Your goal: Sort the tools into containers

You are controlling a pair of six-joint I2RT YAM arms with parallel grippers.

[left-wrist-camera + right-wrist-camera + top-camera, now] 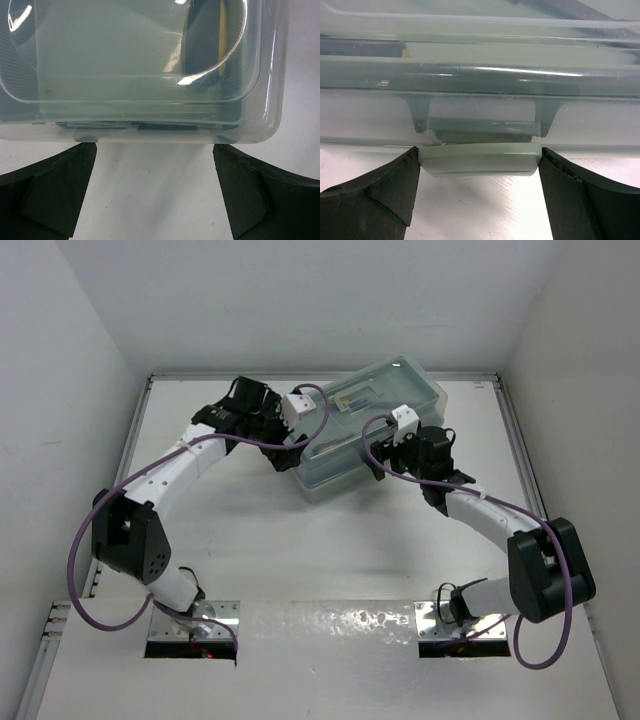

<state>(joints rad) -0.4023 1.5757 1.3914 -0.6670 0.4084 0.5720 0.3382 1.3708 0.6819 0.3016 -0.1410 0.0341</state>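
White table (250,530) and bare white walls frame the scene. The right gripper (478,152) is raised well above the table, its two dark fingers closed against the two ends of a pale green latch (480,165). The latch fills the whole gap between them. Its long axis runs from finger to finger, parallel to the side of the toolbox (370,430) that rises just behind it. That side is the near long one. The toolbox lies toward the far edge of the table, its length slanting from near left toward the far right corner, with its clear lid (385,390) down.

The left gripper (155,150) is spread wide and holds nothing. It faces the left short end of the toolbox, which stands just ahead of the fingertips without touching them. Through the lid shows a tool (205,45) with a dark, yellow-striped handle, already inside.

Judging by this, the right arm is the one placed to work the latch, probably by swinging it away from the wall. The left can only steady the end.
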